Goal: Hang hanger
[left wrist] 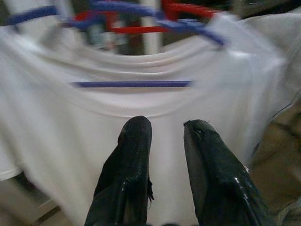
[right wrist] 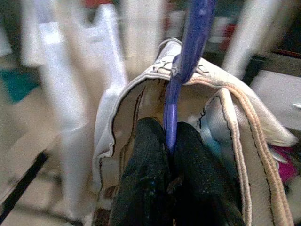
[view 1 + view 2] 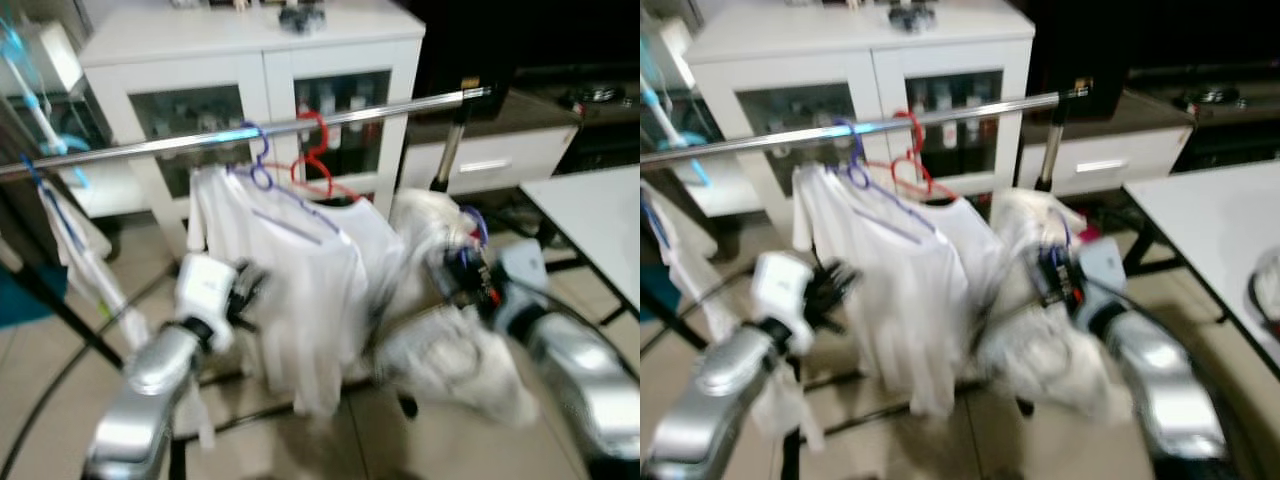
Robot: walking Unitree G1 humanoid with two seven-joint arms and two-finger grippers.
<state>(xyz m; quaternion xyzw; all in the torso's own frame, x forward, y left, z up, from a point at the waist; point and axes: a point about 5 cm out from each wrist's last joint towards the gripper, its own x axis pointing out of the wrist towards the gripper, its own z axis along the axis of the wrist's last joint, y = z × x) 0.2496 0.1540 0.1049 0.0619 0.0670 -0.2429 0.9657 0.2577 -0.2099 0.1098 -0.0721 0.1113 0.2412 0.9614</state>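
A silver rail (image 3: 200,139) crosses the scene. From it hang a blue hanger (image 3: 258,160) and a red hanger (image 3: 315,150), both carrying white shirts (image 3: 300,270). Low and to the right of them, my right gripper (image 2: 170,141) is shut on the stem of another blue hanger (image 2: 186,70). That hanger's hook (image 3: 474,222) and its white garment (image 3: 440,350) sit below the rail. My left gripper (image 1: 162,132) is open, its fingers (image 1: 134,141) just in front of the hanging white shirt (image 1: 141,108).
A white cabinet (image 3: 250,70) with glass doors stands behind the rail. A white table (image 3: 600,220) is at the right. More white clothing (image 3: 75,250) hangs at the rail's left end. The rack's black legs (image 3: 60,320) cross the tiled floor.
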